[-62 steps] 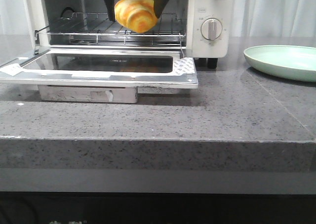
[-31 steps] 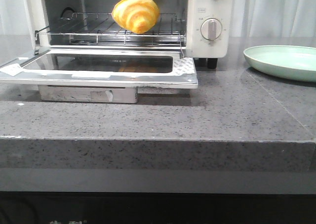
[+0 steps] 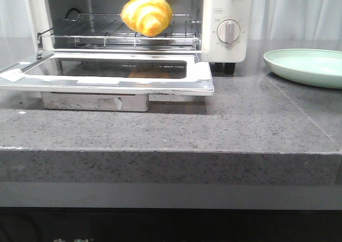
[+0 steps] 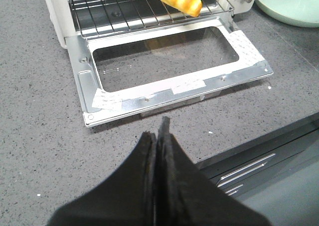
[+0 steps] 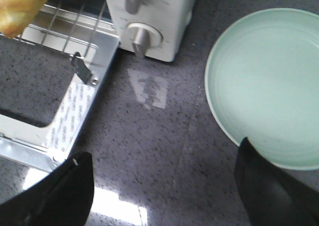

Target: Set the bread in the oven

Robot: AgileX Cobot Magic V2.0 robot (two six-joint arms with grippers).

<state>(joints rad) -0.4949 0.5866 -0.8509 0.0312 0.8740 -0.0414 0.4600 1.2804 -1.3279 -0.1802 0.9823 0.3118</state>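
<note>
Glossy golden-yellow swirled bread bun [image 3: 147,14] sits on the wire rack [image 3: 107,34] inside the white countertop toaster oven [image 3: 227,17], toward the right half of the rack and near its front edge — nothing holds it. It looks light and soft, with a slick rounded crust; I judge a hard pinch would dent it and a shallow one would slip, so any regrasp should go across the broad middle, along the swirls, not at the tapered tip. The glass-windowed door [image 3: 107,73] lies folded flat, propped on a small block and jutting out over the speckled grey counter [image 3: 214,130]. Its taped corners and metal rim are the edges to clear. Left gripper [image 4: 157,151] hangs back over the counter in front of the door, fingers pressed together, empty. Right gripper [image 5: 164,191] is spread wide apart, empty, above the bare counter between the oven's dial side and the pale green round plate [image 3: 307,65] — open room there for withdrawing. Door not yet closed.
</note>
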